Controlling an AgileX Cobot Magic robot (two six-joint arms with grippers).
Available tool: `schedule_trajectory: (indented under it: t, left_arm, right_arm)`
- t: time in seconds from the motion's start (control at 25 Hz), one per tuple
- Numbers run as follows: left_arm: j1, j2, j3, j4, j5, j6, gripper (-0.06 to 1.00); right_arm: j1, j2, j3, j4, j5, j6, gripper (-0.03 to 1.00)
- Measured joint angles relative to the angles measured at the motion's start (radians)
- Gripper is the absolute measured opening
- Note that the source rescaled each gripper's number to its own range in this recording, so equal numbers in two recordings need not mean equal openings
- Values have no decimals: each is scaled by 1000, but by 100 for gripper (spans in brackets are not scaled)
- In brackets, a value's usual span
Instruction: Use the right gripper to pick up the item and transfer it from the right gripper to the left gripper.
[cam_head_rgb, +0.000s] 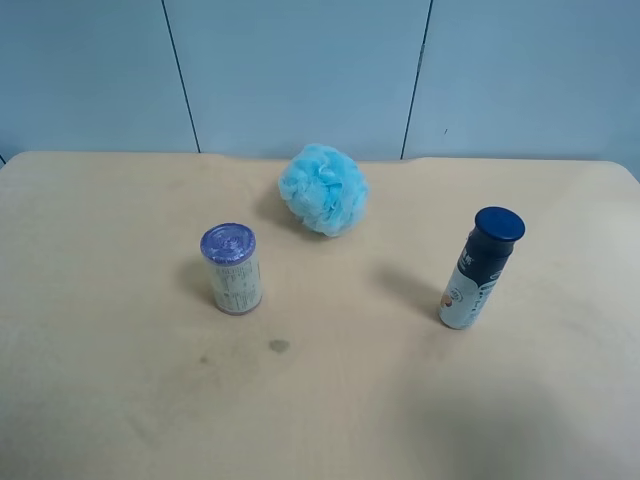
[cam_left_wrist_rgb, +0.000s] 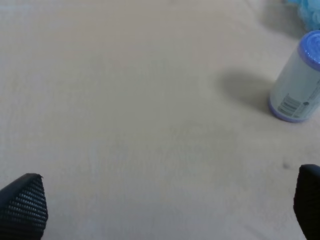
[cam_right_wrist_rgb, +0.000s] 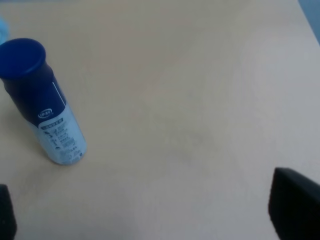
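Observation:
The item, a slim bottle (cam_head_rgb: 480, 268) with a dark blue cap and a white-pale blue lower part, stands upright on the table at the exterior high view's right. It also shows in the right wrist view (cam_right_wrist_rgb: 44, 100). My right gripper (cam_right_wrist_rgb: 150, 215) is open and empty, its fingertips (cam_right_wrist_rgb: 295, 205) spread wide above bare table, apart from the bottle. My left gripper (cam_left_wrist_rgb: 165, 210) is open and empty, its fingertips (cam_left_wrist_rgb: 22, 207) wide apart over bare table. Neither arm shows in the exterior high view.
A short purple-lidded can (cam_head_rgb: 235, 268) stands left of centre and shows in the left wrist view (cam_left_wrist_rgb: 297, 80). A fluffy light-blue bath puff (cam_head_rgb: 323, 188) lies at the back centre. The beige table (cam_head_rgb: 330, 400) ends at a blue-grey wall behind.

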Motion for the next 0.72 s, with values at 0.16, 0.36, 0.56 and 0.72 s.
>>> schedule_trajectory:
  t: [0.16, 0.36, 0.56, 0.72]
  left_arm:
    - [0, 0, 0, 0, 0, 0, 100]
    - [0, 0, 0, 0, 0, 0, 100]
    - [0, 0, 0, 0, 0, 0, 100]
    - [0, 0, 0, 0, 0, 0, 100]
  right_arm:
    - [0, 0, 0, 0, 0, 0, 100]
    - [0, 0, 0, 0, 0, 0, 100]
    - [0, 0, 0, 0, 0, 0, 100]
    - [0, 0, 0, 0, 0, 0, 100]
